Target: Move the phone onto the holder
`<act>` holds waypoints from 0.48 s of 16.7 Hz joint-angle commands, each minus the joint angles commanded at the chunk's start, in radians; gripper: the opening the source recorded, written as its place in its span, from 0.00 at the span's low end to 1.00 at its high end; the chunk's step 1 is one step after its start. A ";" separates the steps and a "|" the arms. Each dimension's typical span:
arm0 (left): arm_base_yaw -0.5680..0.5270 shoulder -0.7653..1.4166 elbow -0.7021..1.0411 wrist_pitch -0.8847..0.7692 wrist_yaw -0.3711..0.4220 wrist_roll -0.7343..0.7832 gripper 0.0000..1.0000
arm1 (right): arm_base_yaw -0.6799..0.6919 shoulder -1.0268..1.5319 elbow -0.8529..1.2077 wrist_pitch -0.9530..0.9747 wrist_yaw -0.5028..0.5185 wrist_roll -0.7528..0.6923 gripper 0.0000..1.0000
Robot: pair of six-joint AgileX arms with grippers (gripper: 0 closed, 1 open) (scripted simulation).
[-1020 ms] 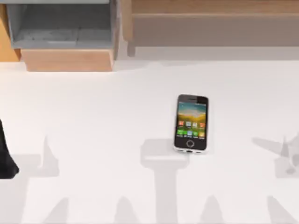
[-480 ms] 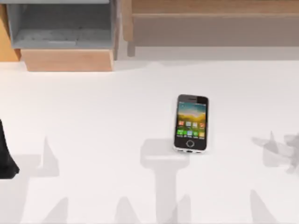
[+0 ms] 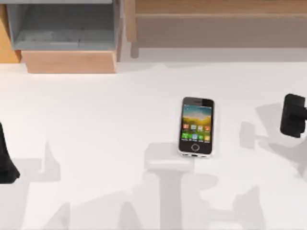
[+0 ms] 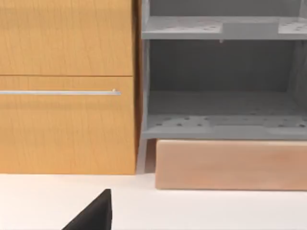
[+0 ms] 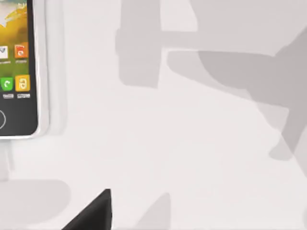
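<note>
Right claw (image 3: 293, 115) hangs near the tabletop's (image 3: 96, 120) right edge, its opening impossible to tell, well apart from the phone (image 3: 196, 127) lying flat mid-tabletop; left arm parked at left edge.

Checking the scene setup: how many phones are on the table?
1. The phone lies flat, screen up, right of the table's centre; its corner appears in the right wrist view.

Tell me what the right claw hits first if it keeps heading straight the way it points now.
Most likely the bare white table. The right claw sits at the table's right edge, and its wrist view looks down on tabletop, with the phone off to one side. Its height above the table is unclear.
</note>
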 joint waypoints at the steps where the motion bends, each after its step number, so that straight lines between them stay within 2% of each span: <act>1: 0.000 0.000 0.000 0.000 0.000 0.000 1.00 | 0.024 0.112 0.082 -0.071 0.004 0.029 1.00; 5: 0.000 0.000 0.000 0.000 0.000 0.000 1.00 | 0.115 0.533 0.410 -0.308 0.016 0.122 1.00; 8: 0.000 0.000 0.000 0.000 0.000 0.000 1.00 | 0.174 0.788 0.653 -0.410 0.020 0.165 1.00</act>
